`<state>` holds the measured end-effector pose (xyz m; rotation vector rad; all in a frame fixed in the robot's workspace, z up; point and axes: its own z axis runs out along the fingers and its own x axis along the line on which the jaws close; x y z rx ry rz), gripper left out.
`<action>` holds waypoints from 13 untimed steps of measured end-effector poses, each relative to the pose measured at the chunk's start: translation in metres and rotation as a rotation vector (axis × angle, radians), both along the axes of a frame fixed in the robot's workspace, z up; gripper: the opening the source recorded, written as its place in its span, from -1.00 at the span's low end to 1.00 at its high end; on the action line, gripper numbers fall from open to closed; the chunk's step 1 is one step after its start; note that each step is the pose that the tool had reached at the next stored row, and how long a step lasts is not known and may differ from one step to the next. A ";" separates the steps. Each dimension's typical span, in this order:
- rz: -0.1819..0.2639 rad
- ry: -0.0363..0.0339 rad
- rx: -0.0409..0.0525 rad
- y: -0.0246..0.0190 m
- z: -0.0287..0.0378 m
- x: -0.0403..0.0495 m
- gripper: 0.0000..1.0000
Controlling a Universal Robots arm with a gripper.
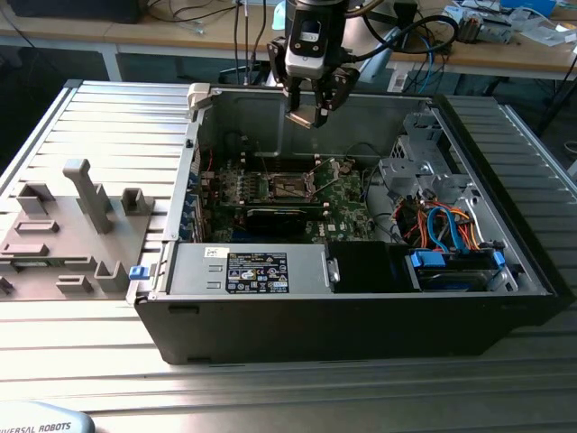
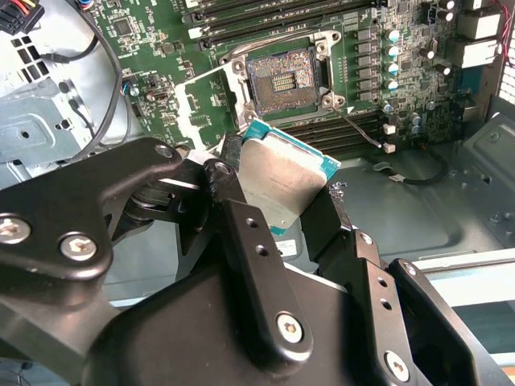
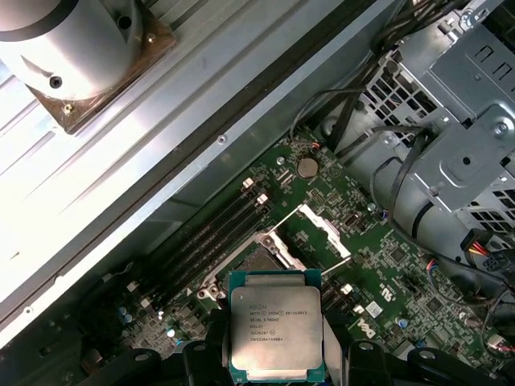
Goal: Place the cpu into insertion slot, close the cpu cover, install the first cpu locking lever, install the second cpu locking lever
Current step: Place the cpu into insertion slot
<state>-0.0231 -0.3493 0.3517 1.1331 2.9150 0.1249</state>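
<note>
My gripper (image 1: 307,108) hangs above the open computer case, shut on the cpu (image 1: 300,118), a small square chip with a silvery top and a green rim. In both wrist views the cpu (image 2: 282,181) (image 3: 276,330) sits clamped by its edges between the black fingers (image 2: 241,233). Below it, on the green board, the insertion slot (image 2: 282,79) (image 3: 256,259) (image 1: 290,188) lies bare. The cpu cover (image 2: 203,108) (image 3: 319,233) stands swung open beside the slot. A thin wire locking lever (image 2: 354,125) sticks out, unlatched. The cpu is well above the slot, not touching it.
The case walls (image 1: 361,325) ring the board. A metal drive cage (image 1: 424,167) with orange and blue cables (image 1: 446,225) fills the exterior view's right, and a power supply (image 1: 252,271) lies at the front. Memory slots (image 2: 265,20) run beside the socket. A grey fixture tray (image 1: 63,225) sits outside, to the exterior view's left.
</note>
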 end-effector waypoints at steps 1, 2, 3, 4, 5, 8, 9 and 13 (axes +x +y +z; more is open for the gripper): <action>-0.001 0.0000 0.0000 0.0000 0.0000 0.0000 0.08; -0.001 0.0000 0.0000 0.0000 0.0000 0.0000 0.08; -0.002 0.0001 0.0000 0.0000 0.0000 0.0000 0.08; -0.003 0.0000 0.0000 0.0000 0.0000 0.0000 0.08; -0.004 0.0000 0.0000 0.0000 0.0000 0.0000 0.08; -0.007 0.0000 0.0000 0.0000 0.0000 0.0000 0.08; -0.008 0.0000 0.0000 0.0000 0.0000 0.0000 0.08; -0.011 0.0000 0.0000 0.0000 0.0000 0.0000 0.08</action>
